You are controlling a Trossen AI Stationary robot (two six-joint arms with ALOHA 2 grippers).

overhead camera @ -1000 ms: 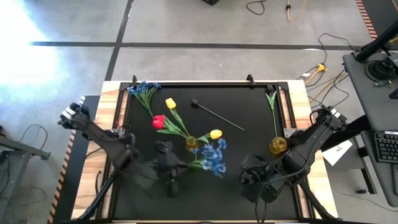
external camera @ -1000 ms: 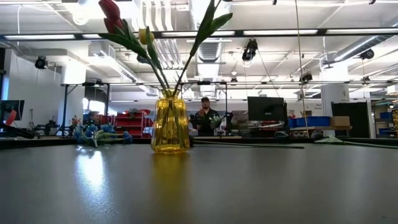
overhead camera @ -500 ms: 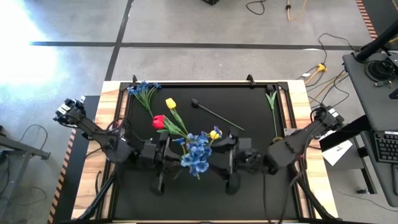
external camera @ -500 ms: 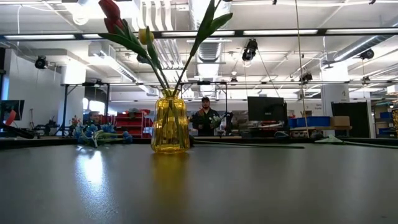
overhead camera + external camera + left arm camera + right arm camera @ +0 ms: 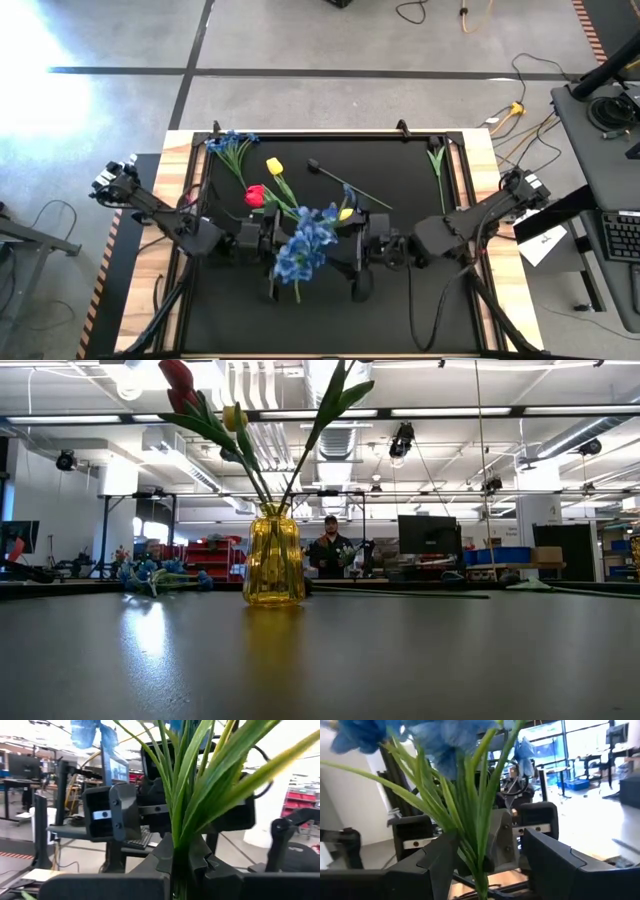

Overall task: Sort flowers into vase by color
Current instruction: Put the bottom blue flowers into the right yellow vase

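Bright overhead lights; tabletop (image 5: 320, 660) glare; blurry wrist close-ups.

1. In the high view the blue spray (image 5: 303, 247) covers the vase beneath it at the table's middle, along with part of the left gripper (image 5: 272, 243); whether its fingers grip the stems cannot be read there.
2. In the low view the red tulip (image 5: 177, 378) and the tall leaves above the yellow vase (image 5: 273, 568) are cut off by the top edge; both grippers are out of the picture.
3. In the left wrist view the blossoms run off the top edge; the green stems (image 5: 186, 820) hide the meeting point of the fingers.
4. In the right wrist view the blossoms are blurred; the stems' lower ends are cut off.
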